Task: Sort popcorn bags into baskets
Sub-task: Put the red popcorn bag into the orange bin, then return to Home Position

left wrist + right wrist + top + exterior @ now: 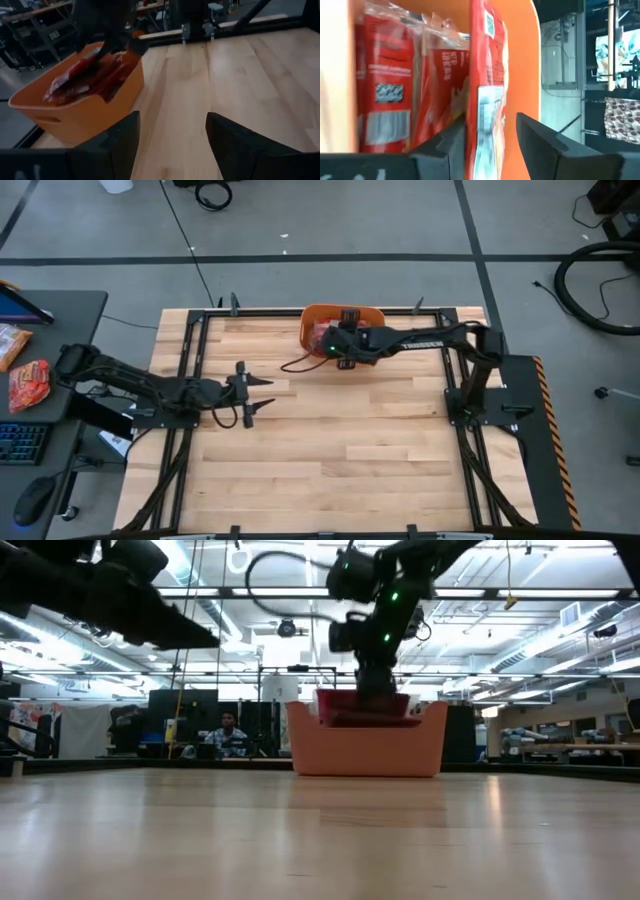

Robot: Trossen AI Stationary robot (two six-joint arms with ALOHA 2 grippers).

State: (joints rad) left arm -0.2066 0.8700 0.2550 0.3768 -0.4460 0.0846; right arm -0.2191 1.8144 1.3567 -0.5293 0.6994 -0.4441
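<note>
Fingers (540,145) of the right gripper (492,145) are part open around a light, crinkly, slippery popcorn bag (487,90) in the orange basket (322,315), while the left gripper (262,392) waits spread, empty.

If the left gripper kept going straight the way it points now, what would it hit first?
Probably nothing on the table: the left gripper, open, points across bare wood. The basket sits off to one side of that line; the table's far frame likely comes first.
</note>
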